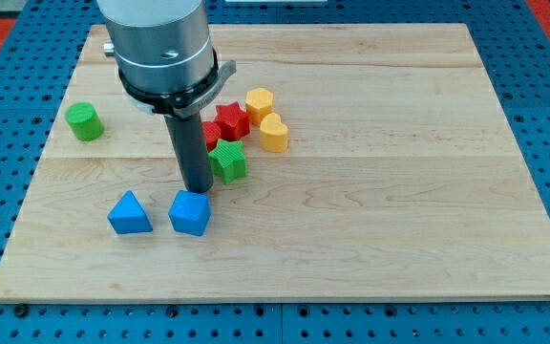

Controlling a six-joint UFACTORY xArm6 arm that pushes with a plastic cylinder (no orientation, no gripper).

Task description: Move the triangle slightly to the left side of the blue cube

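While my tip (pixel 199 189) rests at the blue cube's (pixel 190 213) 12 o'clock edge, the blue triangle (pixel 129 213) sits at the tip's 8 o'clock, beside the cube on the desk (pixel 399 191); no gripper fitted, nothing held.

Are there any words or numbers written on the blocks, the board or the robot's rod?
None: no word, number, label or sign can be read anywhere. The blue cube, blue triangle, green star block, wooden board and my tip all show plain surfaces.
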